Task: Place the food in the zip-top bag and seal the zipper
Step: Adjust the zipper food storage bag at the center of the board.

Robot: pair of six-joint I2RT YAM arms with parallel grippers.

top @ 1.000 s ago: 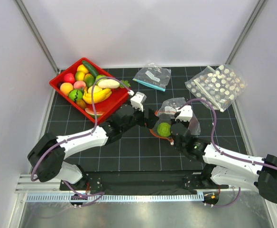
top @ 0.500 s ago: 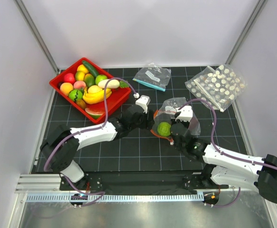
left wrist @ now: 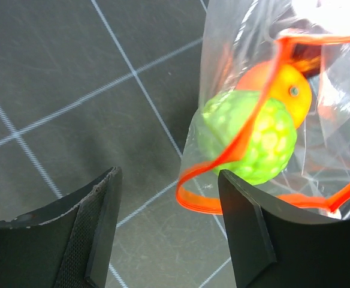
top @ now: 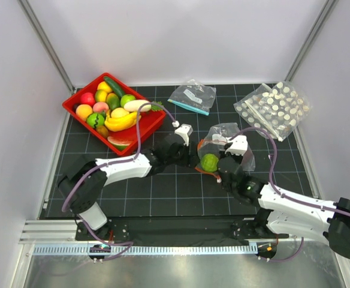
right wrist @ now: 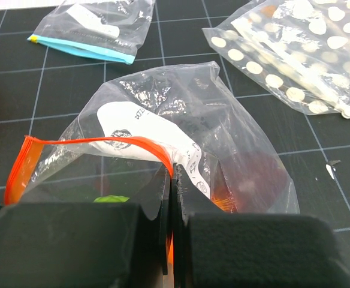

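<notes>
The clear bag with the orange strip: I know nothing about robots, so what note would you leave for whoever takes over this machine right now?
Left hand: open, empty, at the bag's mouth.
Right hand: shut on the zip-top bag, pinching it by the mouth.
Done: a green lime and an orange are inside the bag.
The other food, bananas among it, lies in the red tray.
Left to do: bag the remaining pieces, then press the zipper closed; it is open.

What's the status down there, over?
Left jaws open, empty. Right jaws shut on crinkly clear zip-top bag. Bumpy green lime, glossy orange inside; orange-red zipper unsealed.
</notes>
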